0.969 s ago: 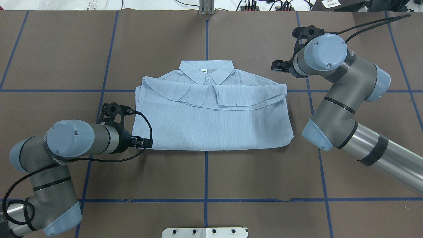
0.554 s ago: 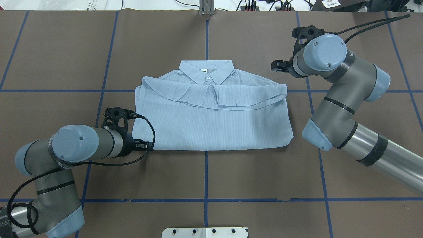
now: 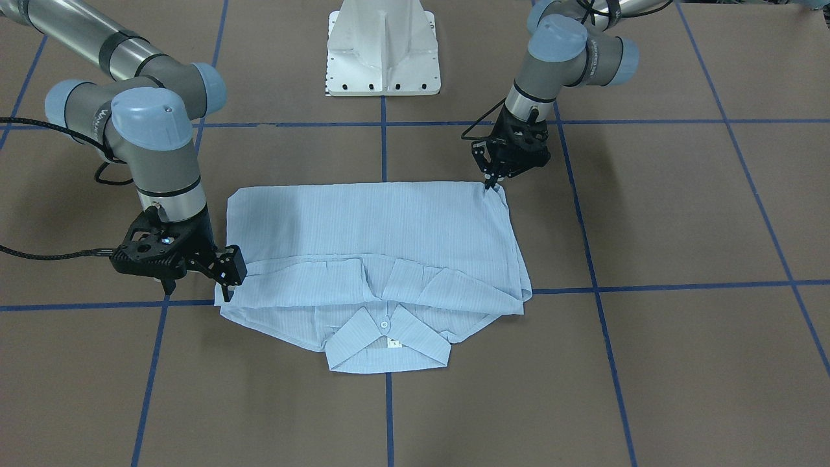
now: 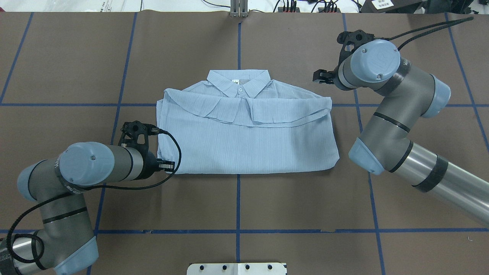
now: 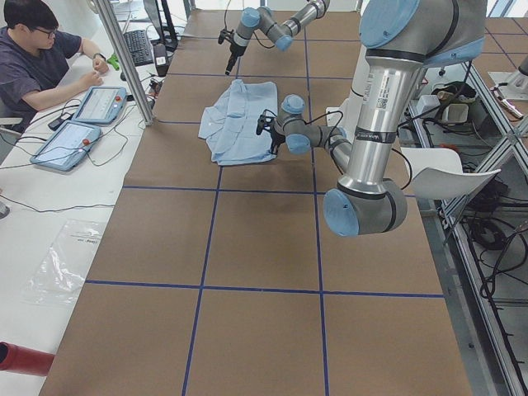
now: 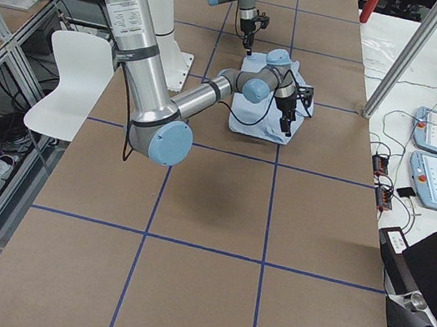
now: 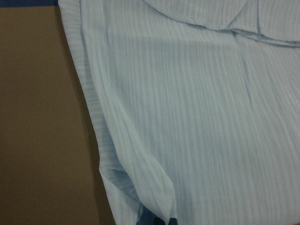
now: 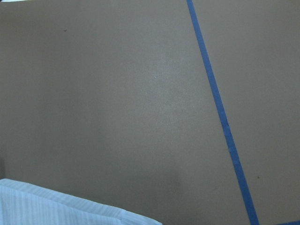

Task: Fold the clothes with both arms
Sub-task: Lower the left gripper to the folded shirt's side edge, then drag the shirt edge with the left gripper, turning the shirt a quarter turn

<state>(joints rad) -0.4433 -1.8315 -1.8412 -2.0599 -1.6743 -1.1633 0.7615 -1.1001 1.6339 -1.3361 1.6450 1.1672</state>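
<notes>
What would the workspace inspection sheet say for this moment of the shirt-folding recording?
Surface: brown table gridded with blue tape.
Job's things: light blue shirt lying partly folded, collar away from the robot, flaps folded across the chest.
Clutter: nothing seen.
Claws: left claw looks closed on the shirt's near corner; right claw hovers beside the far shoulder, apart from the cloth, state unclear.
Cables: left wrist cable arcs across the shirt's edge in the overhead view; right wrist cable runs away from it.
Surroundings: white pedestal base; a seated person at a side bench with tablets.
</notes>
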